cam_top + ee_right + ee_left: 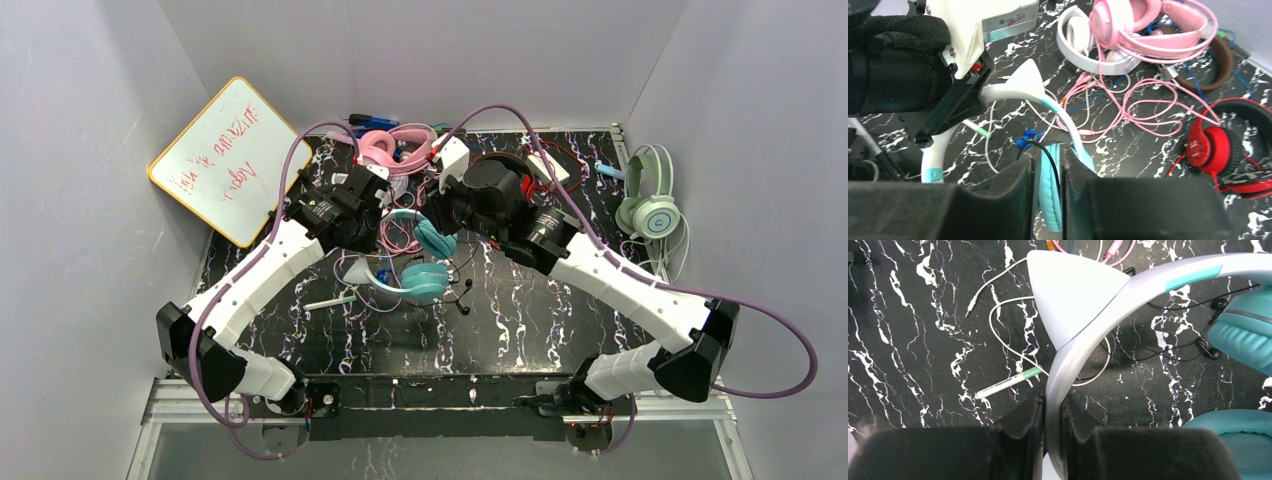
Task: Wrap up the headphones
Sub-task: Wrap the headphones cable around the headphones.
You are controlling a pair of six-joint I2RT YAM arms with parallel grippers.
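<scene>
The teal and white headphones (425, 282) with a cat ear (1073, 295) hang between both arms over the middle of the table. My left gripper (1053, 400) is shut on their grey-white headband (1083, 340); from above it (383, 232) shows just left of the cups. My right gripper (1049, 152) stands a little open, with a black cord (1048, 160) in the narrow gap and a teal ear cup beyond it; from above it (432, 222) shows at the upper cup. Pink headphones (1143, 20), white ones (1073, 40), brown ones (1223, 65) and red ones (1208, 145) lie behind.
Mint green headphones (650, 205) hang by the right wall. A whiteboard (230, 160) leans at the back left. A green-capped marker (1008, 382) and a loose white cord (998, 315) lie under the held headband. Pink cable (1148, 110) sprawls between the heaps. A small white box (548, 165) sits at the back.
</scene>
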